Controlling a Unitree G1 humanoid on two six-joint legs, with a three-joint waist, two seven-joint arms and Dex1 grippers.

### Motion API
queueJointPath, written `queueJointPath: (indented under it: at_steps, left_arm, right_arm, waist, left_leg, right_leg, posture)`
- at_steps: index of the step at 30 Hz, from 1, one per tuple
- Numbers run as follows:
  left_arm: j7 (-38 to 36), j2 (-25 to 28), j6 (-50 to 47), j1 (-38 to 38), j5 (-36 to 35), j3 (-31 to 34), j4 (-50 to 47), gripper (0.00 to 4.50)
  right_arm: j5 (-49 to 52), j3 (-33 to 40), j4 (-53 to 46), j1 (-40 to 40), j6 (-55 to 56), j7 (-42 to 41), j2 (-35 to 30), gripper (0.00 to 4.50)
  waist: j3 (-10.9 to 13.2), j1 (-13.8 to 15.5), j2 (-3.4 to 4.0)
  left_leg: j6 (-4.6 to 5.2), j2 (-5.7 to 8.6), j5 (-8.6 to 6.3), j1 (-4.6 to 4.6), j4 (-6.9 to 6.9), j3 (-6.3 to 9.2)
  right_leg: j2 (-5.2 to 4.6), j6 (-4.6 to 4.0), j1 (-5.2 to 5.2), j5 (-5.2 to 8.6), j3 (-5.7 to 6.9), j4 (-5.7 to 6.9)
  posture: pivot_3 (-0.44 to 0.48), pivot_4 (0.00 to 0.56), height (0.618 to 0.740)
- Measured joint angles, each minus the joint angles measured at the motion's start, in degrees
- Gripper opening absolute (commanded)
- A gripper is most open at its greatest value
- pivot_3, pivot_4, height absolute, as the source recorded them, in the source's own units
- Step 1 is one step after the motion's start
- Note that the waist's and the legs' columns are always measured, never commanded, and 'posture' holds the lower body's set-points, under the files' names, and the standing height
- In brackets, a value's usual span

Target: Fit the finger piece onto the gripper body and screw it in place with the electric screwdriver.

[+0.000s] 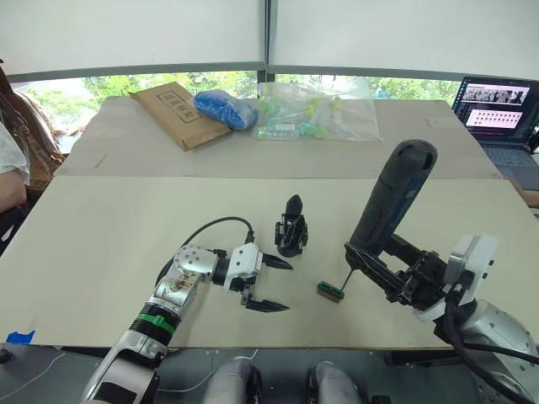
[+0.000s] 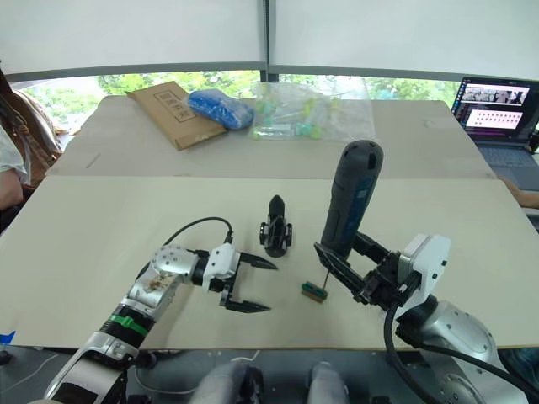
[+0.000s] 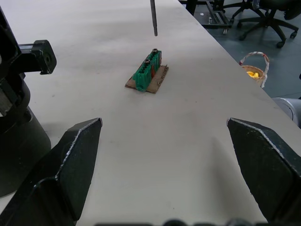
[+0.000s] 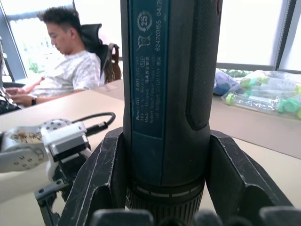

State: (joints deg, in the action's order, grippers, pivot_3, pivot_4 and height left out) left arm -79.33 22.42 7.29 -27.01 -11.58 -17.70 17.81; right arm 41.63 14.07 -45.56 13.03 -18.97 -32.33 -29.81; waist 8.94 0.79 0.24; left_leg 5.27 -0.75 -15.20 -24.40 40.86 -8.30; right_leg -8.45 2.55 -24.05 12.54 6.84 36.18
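Head view: right gripper [image 1: 383,265] clamped on the electric screwdriver [image 1: 392,198], held nearly upright, bit tip down.
Bit hangs just above a small green-and-brown block [image 1: 330,291] on the table [image 1: 101,244]. Gripper body [image 1: 290,225] stands upright beyond and to the left of the bit. Left gripper [image 1: 271,284], fingers spread wide and empty, sits left of the block, near the body.

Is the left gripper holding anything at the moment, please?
No, the left gripper is open above the table, with nothing between its fingers.
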Motion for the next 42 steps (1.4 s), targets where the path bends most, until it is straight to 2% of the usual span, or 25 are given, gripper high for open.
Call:
queueJointPath:
  at_steps: [17,42]
  left_arm:
    - [0.0,0.0,0.1,0.0,0.1,0.0,0.0,4.50]
    - [0.0,0.0,0.4,0.0,0.2,0.0,0.1,4.50]
  right_arm:
    - [-1.0,0.1,2.8,-0.1,0.2,-2.5,0.0,1.91]
    - [-1.0,0.0,2.6,-0.5,0.2,-2.1,0.6,1.91]
  waist:
    - [0.0,0.0,0.00]
    - [0.0,0.0,0.00]
  left_leg:
    - [0.00,0.00,0.00,0.00,0.00,0.00]
    - [0.00,0.00,0.00,0.00,0.00,0.00]
  right_leg:
    - [0.00,0.00,0.00,0.00,0.00,0.00]
    - [0.00,0.00,0.00,0.00,0.00,0.00]
  posture:
    - [0.000,0.150,0.732]
    - [0.000,0.150,0.732]
